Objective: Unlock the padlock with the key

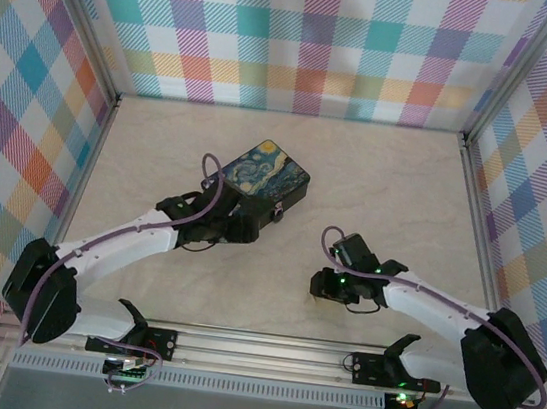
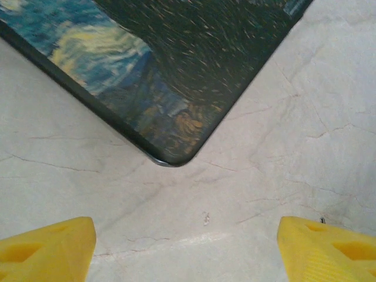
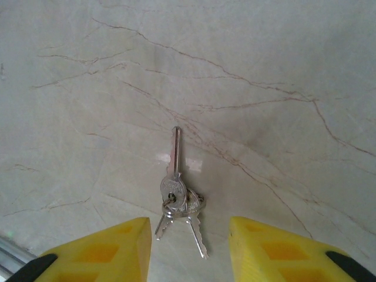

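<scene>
Right pincer (image 3: 189,249): the yellow fingers (image 3: 100,249) stand apart and grip nothing. The key (image 3: 174,167), thin and silvery, lies flat on the marbled tabletop (image 3: 282,76), just ahead of the fingertips and centred in the gap between them. Its blade points straight away from the pincer. Its head sits on a key ring (image 3: 191,202) with two smaller keys (image 3: 197,232), which fan back toward the pincer and end between the fingers. No finger appears to touch any key.

Left pincer (image 2: 187,249): the fingers stand wide apart and hold nothing. One rounded corner of the painted tin box (image 2: 176,76) lies ahead of this pincer, roughly centred between the fingers and apart from them. Bare tabletop separates the box from the fingertips.

In the top view, the painted tin box (image 1: 269,176) sits directly in front of the left arm's end.
</scene>
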Controlling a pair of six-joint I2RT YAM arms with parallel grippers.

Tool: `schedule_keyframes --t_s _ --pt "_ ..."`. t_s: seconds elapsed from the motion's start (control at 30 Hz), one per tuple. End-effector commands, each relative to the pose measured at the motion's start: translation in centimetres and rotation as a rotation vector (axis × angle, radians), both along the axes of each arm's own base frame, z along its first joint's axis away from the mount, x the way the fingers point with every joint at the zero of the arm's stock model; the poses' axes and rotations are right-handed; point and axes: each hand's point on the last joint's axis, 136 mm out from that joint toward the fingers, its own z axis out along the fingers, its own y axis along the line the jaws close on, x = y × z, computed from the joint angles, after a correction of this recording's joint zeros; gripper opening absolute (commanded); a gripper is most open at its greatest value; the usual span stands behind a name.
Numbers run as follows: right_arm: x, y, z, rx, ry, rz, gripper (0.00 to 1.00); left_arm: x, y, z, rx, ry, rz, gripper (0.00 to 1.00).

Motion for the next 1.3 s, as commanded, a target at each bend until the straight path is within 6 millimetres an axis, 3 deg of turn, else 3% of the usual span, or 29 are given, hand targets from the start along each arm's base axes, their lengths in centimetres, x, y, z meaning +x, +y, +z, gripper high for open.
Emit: schedule_keyframes --t_s 0.0,0.3,0.7,0.93,1.13,1.27 --pt "0.9 0.7 0.1 0.015 -0.041 0.005 0.4 0.0 -0.8 0.8 0.022 -0.007 -0.003 0.8" --pt "0.5 1.3 -1.5 0.013 -0.02 0.017 0.38 -0.1 -1.6 0.1 0.048 0.004 -0.019 0.8" --pt "-1.0 -0.1 -3.4 -0.097 -0.005 -0.015 0.31 -0.2 -1.4 -0.2 0.068 0.008 -0.014 0.8" --pt "-1.1 -1.7 -5.0 -0.191 0.019 -0.081 0.09 -0.7 -0.6 -0.7 0.086 0.025 0.003 0.8" --pt "-1.0 -0.9 -5.0 -0.143 -0.003 -0.062 0.07 -1.5 -0.5 -1.3 0.074 0.042 0.003 0.8" --pt "-0.4 -0.1 -4.1 -0.107 -0.036 -0.033 0.04 -2.5 -2.5 -2.0 0.029 0.081 -0.039 0.8"
